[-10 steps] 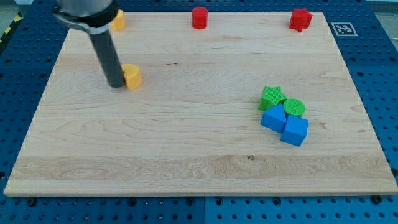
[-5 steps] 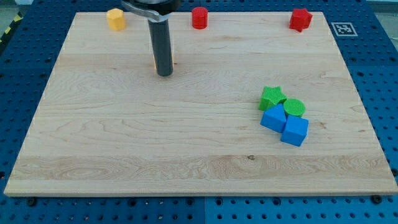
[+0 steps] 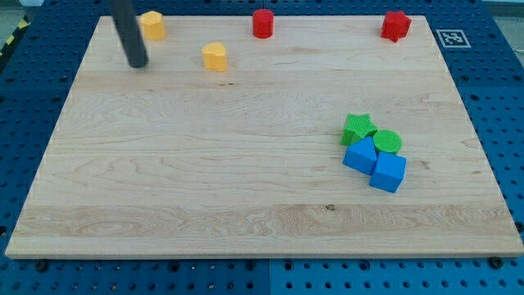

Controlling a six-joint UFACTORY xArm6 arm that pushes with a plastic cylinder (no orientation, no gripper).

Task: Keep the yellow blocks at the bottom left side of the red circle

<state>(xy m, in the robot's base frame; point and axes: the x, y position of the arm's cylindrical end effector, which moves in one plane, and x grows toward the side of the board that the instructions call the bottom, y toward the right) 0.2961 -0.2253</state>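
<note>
A red round block (image 3: 262,23) stands at the view's top edge, middle. A yellow heart-like block (image 3: 214,56) lies below and to the left of it. A second yellow block (image 3: 152,24) sits at the top left of the board. My tip (image 3: 137,64) rests on the board just below and left of that second yellow block, apart from it, and well to the left of the heart-like one. The dark rod rises from the tip out of the view's top.
A red block (image 3: 395,25) sits at the top right. At the right middle lies a cluster: a green star block (image 3: 358,129), a green round block (image 3: 388,142) and two blue blocks (image 3: 359,156) (image 3: 388,173). The wooden board (image 3: 164,205) lies on a blue perforated table.
The heart-like yellow block has been pushed right and up toward the red round block. My tip then left it and moved back to the view's upper left.
</note>
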